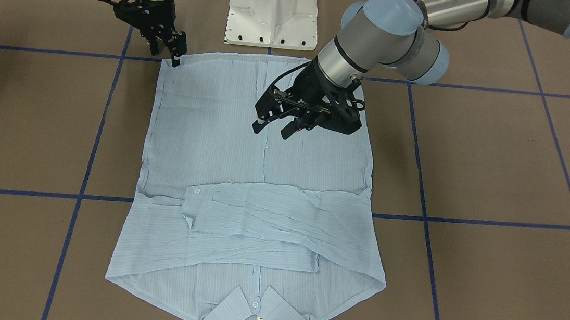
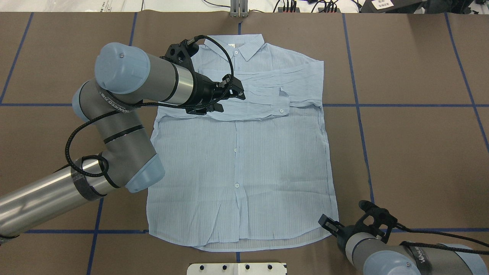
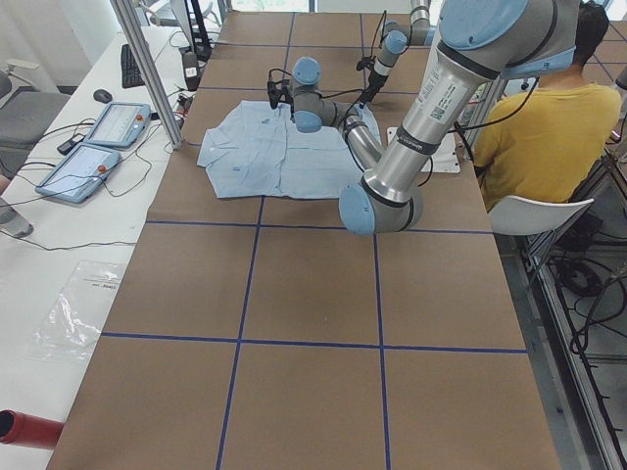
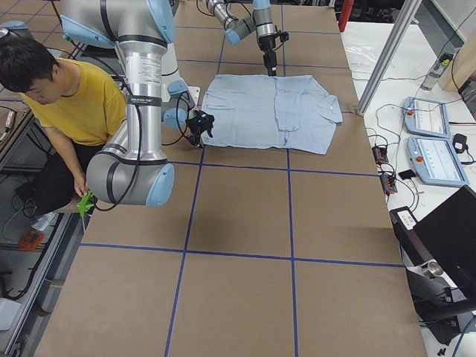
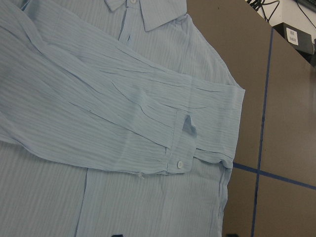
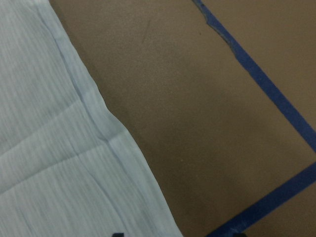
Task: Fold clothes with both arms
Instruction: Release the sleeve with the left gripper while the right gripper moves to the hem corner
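The light-blue striped shirt (image 1: 263, 173) lies flat and buttoned on the brown table, with its collar (image 1: 257, 317) on the side far from the robot. Both sleeves are folded across the chest (image 2: 263, 95). My left gripper (image 1: 271, 130) is open and empty. It hovers over the shirt's middle, near the button placket, and also shows in the overhead view (image 2: 231, 100). Its wrist view shows the folded sleeve cuff (image 5: 180, 148). My right gripper (image 1: 168, 54) is open at the hem corner nearest the robot's right side (image 2: 331, 227). Its wrist view shows the shirt's edge (image 6: 94, 113) on bare table.
The white pedestal base (image 1: 273, 12) stands just behind the hem. Blue tape lines (image 1: 493, 222) cross the brown table. A person in yellow (image 4: 82, 104) sits by the robot. Control tablets (image 3: 98, 137) lie on the white side bench.
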Robot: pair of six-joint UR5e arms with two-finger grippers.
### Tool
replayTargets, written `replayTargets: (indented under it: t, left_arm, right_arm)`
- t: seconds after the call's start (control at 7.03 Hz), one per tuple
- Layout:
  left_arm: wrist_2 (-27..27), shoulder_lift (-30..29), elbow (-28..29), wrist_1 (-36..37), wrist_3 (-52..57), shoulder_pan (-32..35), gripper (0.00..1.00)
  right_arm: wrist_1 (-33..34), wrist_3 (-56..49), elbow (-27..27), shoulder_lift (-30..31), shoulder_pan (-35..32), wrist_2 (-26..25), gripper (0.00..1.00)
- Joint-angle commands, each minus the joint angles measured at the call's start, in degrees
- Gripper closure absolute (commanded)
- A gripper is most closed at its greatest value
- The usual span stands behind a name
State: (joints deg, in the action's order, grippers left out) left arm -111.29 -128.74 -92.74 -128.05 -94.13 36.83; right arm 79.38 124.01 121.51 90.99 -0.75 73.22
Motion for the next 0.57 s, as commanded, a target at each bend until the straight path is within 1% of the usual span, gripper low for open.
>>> replayTargets:
  t: [0.0, 0.28, 0.43]
  left_arm:
    - [0.02, 0.24, 0.01, 0.00, 0.00, 0.00, 0.25]
    - [0.02, 0.33, -0.08, 0.00, 0.00, -0.09, 0.25]
    - [0.02, 0.33, -0.08, 0.00, 0.00, -0.09, 0.25]
  right_arm:
    - [0.07, 0.00, -0.05, 0.07, -0.48, 0.00, 0.45]
    - [0.07, -0.09, -0.31, 0.16, -0.57, 0.00, 0.46]
    - [0.07, -0.09, -0.22, 0.07, -0.57, 0.00, 0.51]
